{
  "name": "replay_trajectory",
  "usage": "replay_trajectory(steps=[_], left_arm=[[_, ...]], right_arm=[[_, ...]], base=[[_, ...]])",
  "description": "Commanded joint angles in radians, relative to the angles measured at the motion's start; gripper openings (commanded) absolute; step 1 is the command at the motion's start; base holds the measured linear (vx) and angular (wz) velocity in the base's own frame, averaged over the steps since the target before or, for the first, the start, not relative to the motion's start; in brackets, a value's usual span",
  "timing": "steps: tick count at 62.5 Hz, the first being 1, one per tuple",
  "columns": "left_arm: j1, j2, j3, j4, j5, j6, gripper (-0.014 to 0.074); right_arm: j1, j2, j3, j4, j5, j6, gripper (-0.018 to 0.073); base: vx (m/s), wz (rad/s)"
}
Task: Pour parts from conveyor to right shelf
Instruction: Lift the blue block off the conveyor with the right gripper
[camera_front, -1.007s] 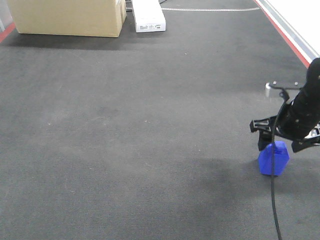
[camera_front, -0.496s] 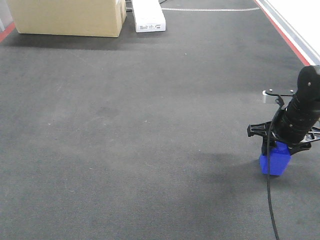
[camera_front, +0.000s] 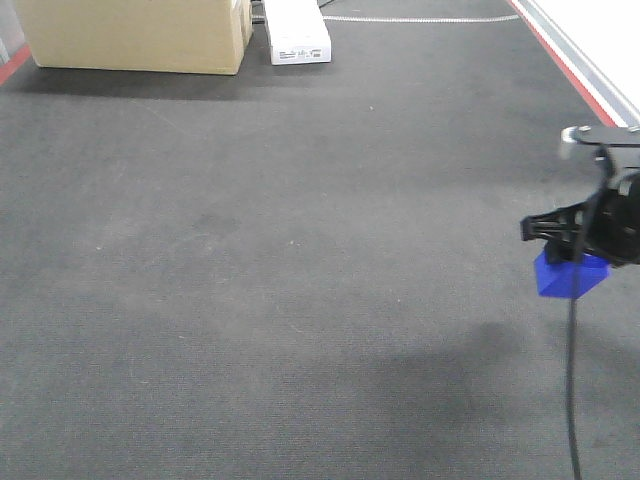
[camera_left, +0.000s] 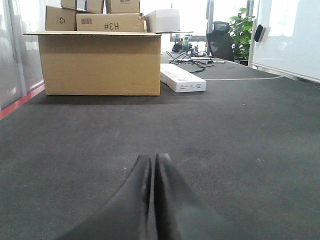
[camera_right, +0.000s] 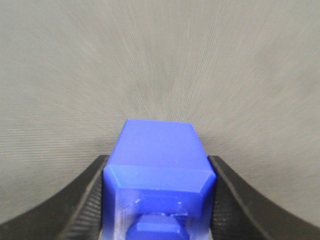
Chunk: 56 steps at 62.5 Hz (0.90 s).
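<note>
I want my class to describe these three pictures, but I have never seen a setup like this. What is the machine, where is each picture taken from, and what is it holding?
It is a two-armed robot, and each arm ends in a pinching tool. The front view looks down from the robot onto a dark grey belt, with a cardboard box and a white box at its far end. The other two pictures come from cameras on the wrists. The left tool is shut and empty, close to the belt. The right tool is clamped on a blue block, which appears to hang clear of the belt.
</note>
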Motion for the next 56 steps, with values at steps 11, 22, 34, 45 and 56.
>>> replay_trajectory(steps=[11,22,34,45,56], left_arm=[[-0.004,-0.011,0.030,0.000,-0.072,-0.009,-0.0006],[-0.004,-0.011,0.030,0.000,-0.072,-0.009,-0.0006],[-0.004,-0.011,0.030,0.000,-0.072,-0.009,-0.0006],[-0.004,-0.011,0.030,0.000,-0.072,-0.009,-0.0006],[-0.004,-0.011,0.030,0.000,-0.072,-0.009,-0.0006]], right_arm=[[-0.004,-0.354,0.204,0.028,-0.247,-0.090,-0.0010],[-0.004,-0.562,0.351,0.058,-0.306,-0.117,-0.0010],[-0.004,-0.794,0.509,0.127,-0.370,-0.192,-0.0010],[-0.004,-1.022,0.629,0.259,-0.391,-0.310,-0.0010],[-0.004,-1.220,0.732,0.402,-0.392,-0.479,-0.0010]], base=[[0.00,0.00],[0.00,0.00],[0.00,0.00],[0.00,0.00],[0.00,0.00]])
